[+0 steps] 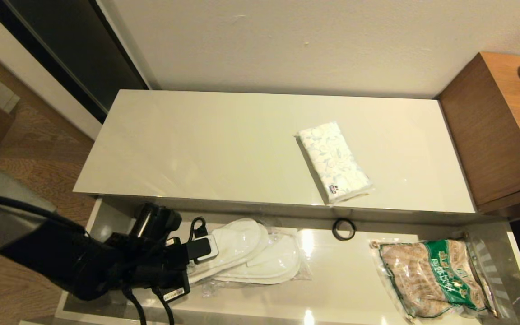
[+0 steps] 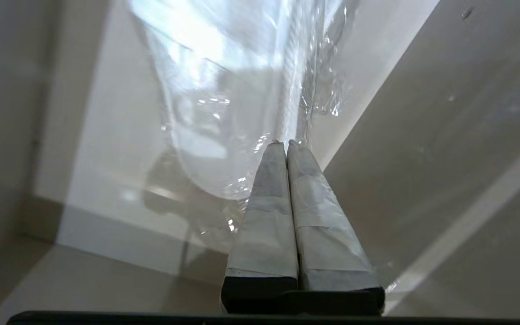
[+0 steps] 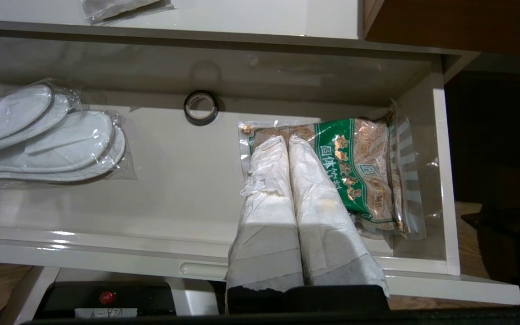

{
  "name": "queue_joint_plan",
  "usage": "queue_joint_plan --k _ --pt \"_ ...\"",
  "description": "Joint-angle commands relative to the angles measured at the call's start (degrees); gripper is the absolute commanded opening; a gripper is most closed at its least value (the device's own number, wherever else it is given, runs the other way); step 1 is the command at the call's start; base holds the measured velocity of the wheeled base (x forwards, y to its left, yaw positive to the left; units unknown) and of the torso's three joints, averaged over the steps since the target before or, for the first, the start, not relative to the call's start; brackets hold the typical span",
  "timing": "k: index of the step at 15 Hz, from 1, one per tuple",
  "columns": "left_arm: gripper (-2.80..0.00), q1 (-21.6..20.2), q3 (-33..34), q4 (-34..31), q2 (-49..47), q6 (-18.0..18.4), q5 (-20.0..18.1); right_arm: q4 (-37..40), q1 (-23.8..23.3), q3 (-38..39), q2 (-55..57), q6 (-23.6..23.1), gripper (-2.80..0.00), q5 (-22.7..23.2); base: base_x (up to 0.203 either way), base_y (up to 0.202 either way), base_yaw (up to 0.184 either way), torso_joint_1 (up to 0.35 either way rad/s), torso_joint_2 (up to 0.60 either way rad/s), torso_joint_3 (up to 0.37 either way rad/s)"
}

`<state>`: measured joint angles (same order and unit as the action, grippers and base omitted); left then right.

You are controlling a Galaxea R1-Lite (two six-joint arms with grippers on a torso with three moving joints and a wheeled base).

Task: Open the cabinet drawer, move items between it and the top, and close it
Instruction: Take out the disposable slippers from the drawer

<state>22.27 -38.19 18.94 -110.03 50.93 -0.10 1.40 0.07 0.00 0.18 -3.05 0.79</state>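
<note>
Drawer's open, tissues are up top, slippers next.

Left gripper [image 2: 286, 143] has its fingers pressed together on the slippers [image 1: 251, 255] wrap, lower left of the head view inside the cabinet drawer [image 1: 345, 280]. Right gripper [image 3: 287, 141] hangs closed and empty above the snack bag [image 3: 359, 167]. Tissue pack [image 1: 334, 161] already sits on the top [image 1: 197, 144]; closing the drawer is still left.

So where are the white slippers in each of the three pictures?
Head view: the slippers lie in the open drawer, by the left gripper.
Left wrist view: only their clear wrapper shows, at the closed fingertips.
Right wrist view: they lie at the picture's left edge.
Shared landmark: the black ring, in the head and right wrist views only.
</note>
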Motion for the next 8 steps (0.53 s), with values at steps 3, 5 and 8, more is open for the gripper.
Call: queue_joint_plan --k 3,5,8 --pt "0.0 1.2 -1.8 0.5 -4.5 0.3 1.4 0.0 0.0 0.1 0.1 0.0 -2.8 0.0 0.0 0.0 0.0 0.0 0.0 0.0" --pt "0.0 1.9 -2.6 0.4 -4.9 0.1 1.3 0.0 0.0 0.1 0.1 0.0 -2.8 0.0 0.0 0.0 0.0 0.0 0.0 0.0" --pt "0.0 3.9 -3.9 0.5 -5.1 -1.8 1.5 0.0 0.0 0.1 0.1 0.0 -2.8 0.0 0.0 0.0 0.0 0.0 0.0 0.0"
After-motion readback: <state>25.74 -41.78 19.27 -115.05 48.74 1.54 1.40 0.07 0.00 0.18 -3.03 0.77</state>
